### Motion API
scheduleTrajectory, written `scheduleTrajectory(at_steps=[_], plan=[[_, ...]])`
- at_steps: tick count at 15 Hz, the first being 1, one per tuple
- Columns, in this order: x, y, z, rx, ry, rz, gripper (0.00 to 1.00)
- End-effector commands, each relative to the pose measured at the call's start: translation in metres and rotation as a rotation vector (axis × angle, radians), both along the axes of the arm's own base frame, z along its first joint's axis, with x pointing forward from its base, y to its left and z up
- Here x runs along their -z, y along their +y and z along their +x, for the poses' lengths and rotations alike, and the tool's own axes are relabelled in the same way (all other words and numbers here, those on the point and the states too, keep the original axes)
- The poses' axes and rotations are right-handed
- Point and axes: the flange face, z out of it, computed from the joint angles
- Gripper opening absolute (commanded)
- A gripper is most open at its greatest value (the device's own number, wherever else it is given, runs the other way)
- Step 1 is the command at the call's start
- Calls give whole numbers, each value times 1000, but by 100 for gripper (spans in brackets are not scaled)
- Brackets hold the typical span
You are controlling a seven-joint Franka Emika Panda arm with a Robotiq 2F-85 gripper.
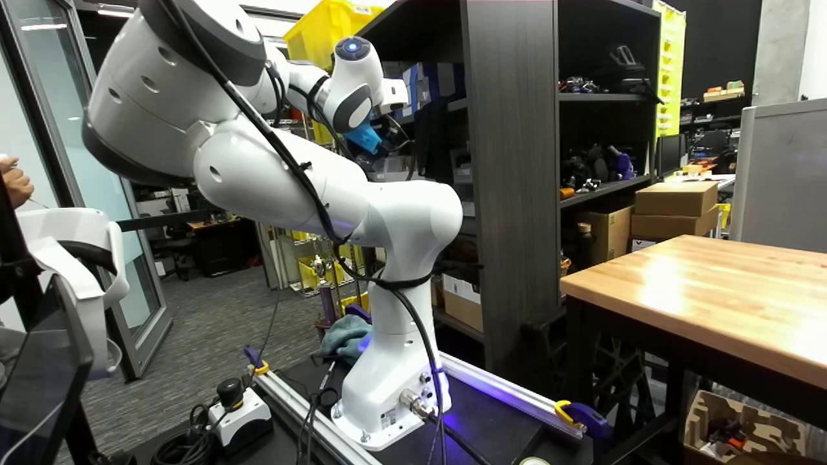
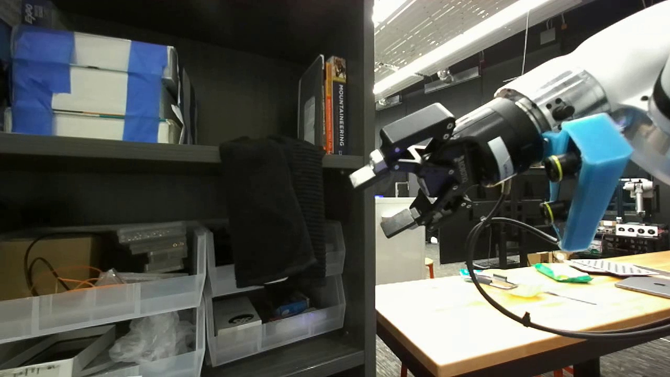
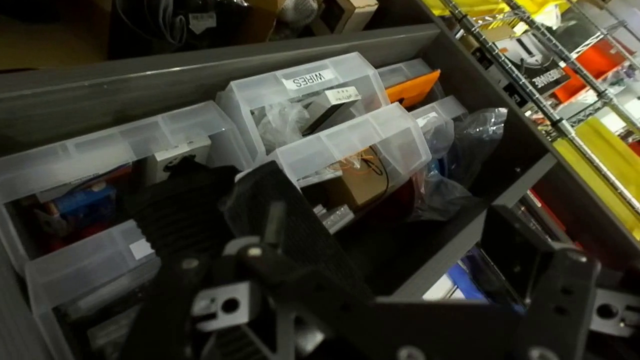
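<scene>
My gripper (image 2: 381, 200) is open in an exterior view, with its two light fingertips apart and nothing between them. It points at the shelf unit. A black cloth (image 2: 269, 209) hangs over the shelf edge near the fingertips and appears apart from them. In the wrist view the gripper (image 3: 395, 235) is dark and spread wide, and the cloth (image 3: 290, 215) lies behind its left finger, partly hidden. In an exterior view the gripper (image 1: 394, 132) is small and dark beside the shelf, just right of the blue mount (image 1: 364, 135).
Clear plastic bins (image 2: 104, 306) with wires and boxes sit below the cloth. Books (image 2: 337, 104) and blue-taped boxes (image 2: 99, 89) stand on the shelf above. The shelf's side panel (image 2: 369, 235) is close to the fingertips. A wooden table (image 2: 419, 324) stands beside it.
</scene>
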Motion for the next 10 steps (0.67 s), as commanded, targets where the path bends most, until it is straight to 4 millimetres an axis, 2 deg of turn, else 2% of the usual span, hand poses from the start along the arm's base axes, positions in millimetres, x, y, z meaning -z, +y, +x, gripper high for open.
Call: scheduleTrajectory(at_steps=[1,5,10], plan=[[9,11,-8,33,-88,0,100],[19,22,-20,79,-205,1,100],[25,34,-20,144,-321,-32,100]])
